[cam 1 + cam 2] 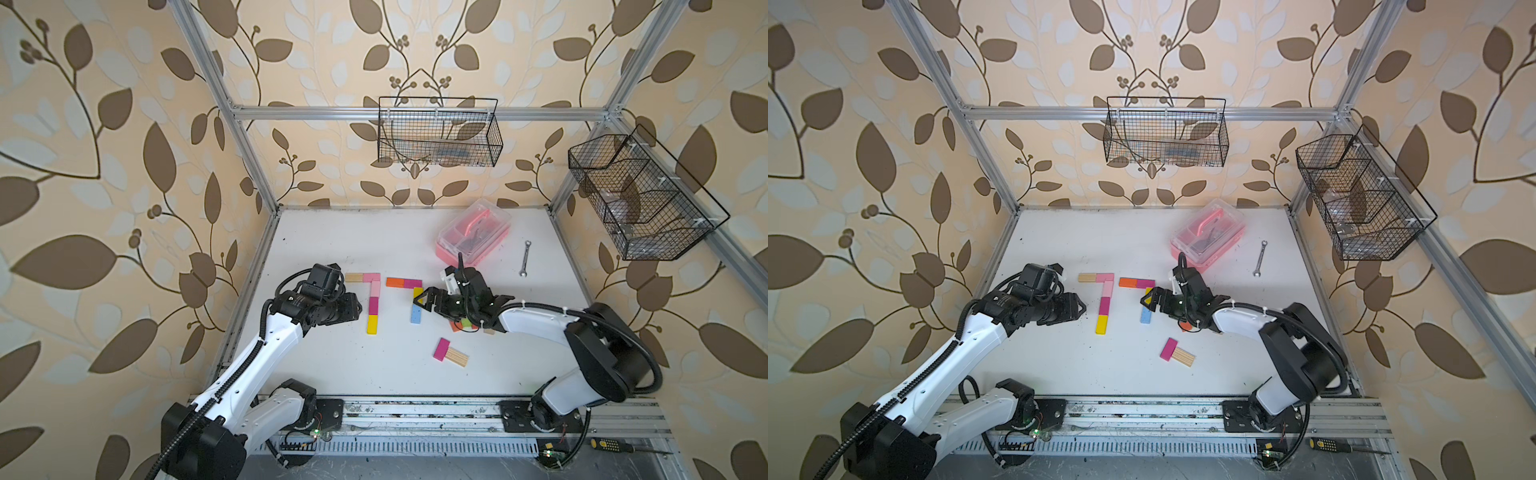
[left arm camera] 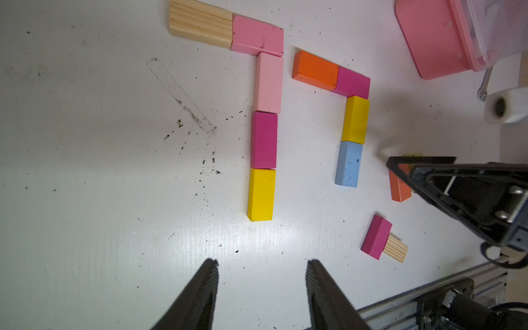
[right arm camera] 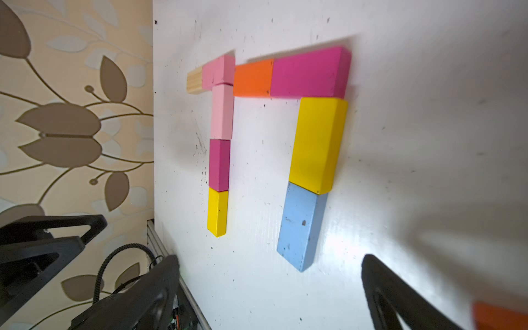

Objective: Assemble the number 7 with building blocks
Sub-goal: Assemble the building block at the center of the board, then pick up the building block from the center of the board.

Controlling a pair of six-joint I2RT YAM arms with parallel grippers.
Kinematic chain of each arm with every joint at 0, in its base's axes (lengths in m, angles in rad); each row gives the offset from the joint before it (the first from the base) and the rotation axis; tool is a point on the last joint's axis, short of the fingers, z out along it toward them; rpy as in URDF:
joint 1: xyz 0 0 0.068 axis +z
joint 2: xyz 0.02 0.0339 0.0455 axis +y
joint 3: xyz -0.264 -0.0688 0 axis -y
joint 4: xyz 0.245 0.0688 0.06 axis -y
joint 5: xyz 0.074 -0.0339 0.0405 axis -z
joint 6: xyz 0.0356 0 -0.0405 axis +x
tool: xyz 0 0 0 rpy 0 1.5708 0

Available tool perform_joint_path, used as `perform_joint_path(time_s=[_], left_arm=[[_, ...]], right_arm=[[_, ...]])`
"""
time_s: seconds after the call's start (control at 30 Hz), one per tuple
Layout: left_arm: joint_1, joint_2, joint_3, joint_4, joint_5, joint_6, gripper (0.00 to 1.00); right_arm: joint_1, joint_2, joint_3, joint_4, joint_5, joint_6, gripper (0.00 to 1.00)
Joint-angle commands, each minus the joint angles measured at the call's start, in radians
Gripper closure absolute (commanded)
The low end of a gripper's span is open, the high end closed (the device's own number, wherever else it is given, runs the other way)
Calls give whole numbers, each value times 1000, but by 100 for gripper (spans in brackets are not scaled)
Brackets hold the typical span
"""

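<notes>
1. Blue block [image 3: 301, 225] ends the second 7 [image 2: 355, 120] stem mid-surface; it lacks one block, I judge. The first 7 [image 2: 264, 140] toward the left edge looks complete.
2. My right gripper [image 3: 270, 260] hangs spread wide, empty, just beside that stem; a careless sweep could knock it crooked.
3. My left gripper [image 2: 261, 264] is parted narrowly, empty.
4. Loose blocks [image 2: 375, 237] lie nearer the front edge; some hide under my right arm [image 1: 536, 322].

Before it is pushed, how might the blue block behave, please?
The blue block looks like solid painted wood: probably stiff. Lying flat, it should slide, not roll or tip. It touches a yellow block, so a push might shift that too.
</notes>
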Motion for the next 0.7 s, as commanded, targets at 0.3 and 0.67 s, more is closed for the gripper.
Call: perform_joint_path(time_s=[0.3, 0.67], left_arm=[[-372, 234, 112, 86, -58, -32, 42], [-677, 671, 376, 130, -147, -81, 37]], right_arm=[[-406, -438, -82, -446, -75, -219, 2], [-569, -512, -141, -512, -215, -306, 2]])
